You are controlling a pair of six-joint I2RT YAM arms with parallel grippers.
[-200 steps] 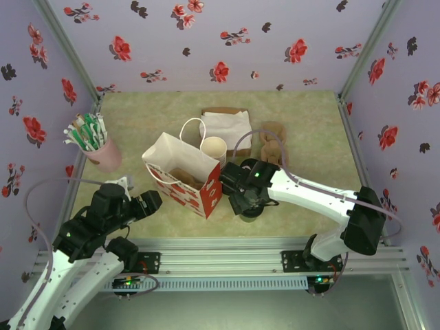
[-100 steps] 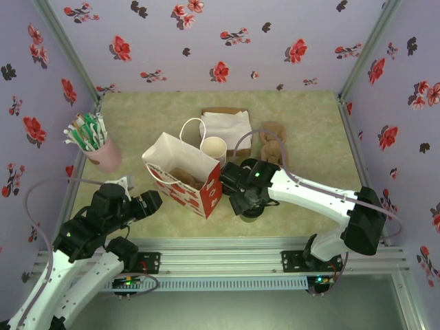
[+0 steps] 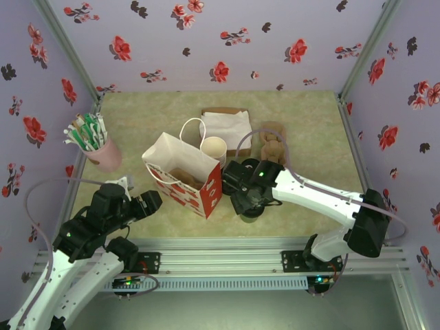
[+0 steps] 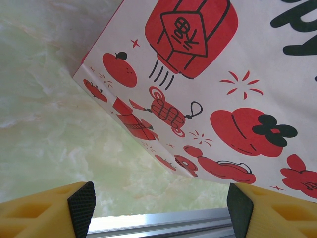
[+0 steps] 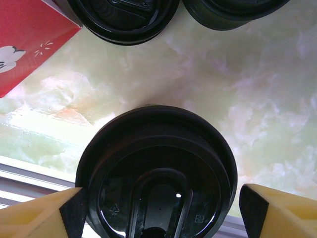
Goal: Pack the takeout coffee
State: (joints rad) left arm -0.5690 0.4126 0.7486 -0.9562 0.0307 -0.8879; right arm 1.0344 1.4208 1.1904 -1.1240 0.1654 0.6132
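Walls (image 3: 158, 41): lilac, scattered red and black flowers. Table (image 3: 151, 117): pale green marbling. Bag (image 3: 175, 157), frame centre: white, red end panel, red lantern and fruit prints. Holder (image 3: 103, 157), left edge: pink. Lid (image 5: 156, 163): black. Fingers (image 5: 29, 215): yellow; pads (image 5: 74, 213): black.

Coffee cup (image 5: 157, 168) sits between fingers of my right gripper (image 5: 161, 208). Bag (image 3: 184, 175) at its 10 o'clock, spare lid (image 5: 124, 15) at 12.

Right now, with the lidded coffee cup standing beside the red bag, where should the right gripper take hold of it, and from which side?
Probably the wall just under the lid's rim, coming down from above. The coffee cup stands upright and round, and the right gripper has a finger on either side of its lid, apart from the red bag.
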